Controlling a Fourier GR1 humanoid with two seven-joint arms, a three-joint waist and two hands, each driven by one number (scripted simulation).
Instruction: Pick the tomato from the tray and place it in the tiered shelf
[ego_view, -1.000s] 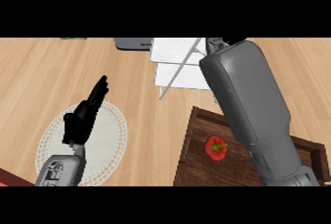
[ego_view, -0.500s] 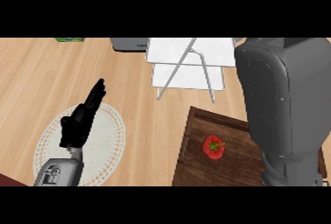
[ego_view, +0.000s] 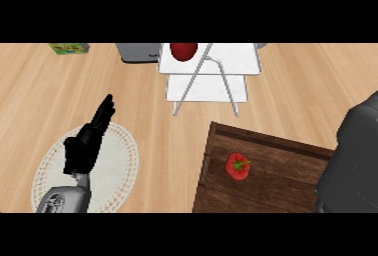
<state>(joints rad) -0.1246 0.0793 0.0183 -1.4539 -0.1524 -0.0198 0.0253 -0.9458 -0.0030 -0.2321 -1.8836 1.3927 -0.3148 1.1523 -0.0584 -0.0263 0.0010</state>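
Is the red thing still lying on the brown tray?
Yes, the red bell pepper lies on the dark wooden tray, with no hand touching it.

A light wooden counter (ego_view: 295, 95) carries a dark wooden tray (ego_view: 280, 190) at its near right, a pale round mat (ego_view: 122, 160) near its left, a white tiered shelf (ego_view: 210, 75) at the far edge, and a small green box (ego_view: 69, 48) in the far left corner.

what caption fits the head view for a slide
Red bell pepper lies on the tray, red item on the white shelf, left hand open over a mat.
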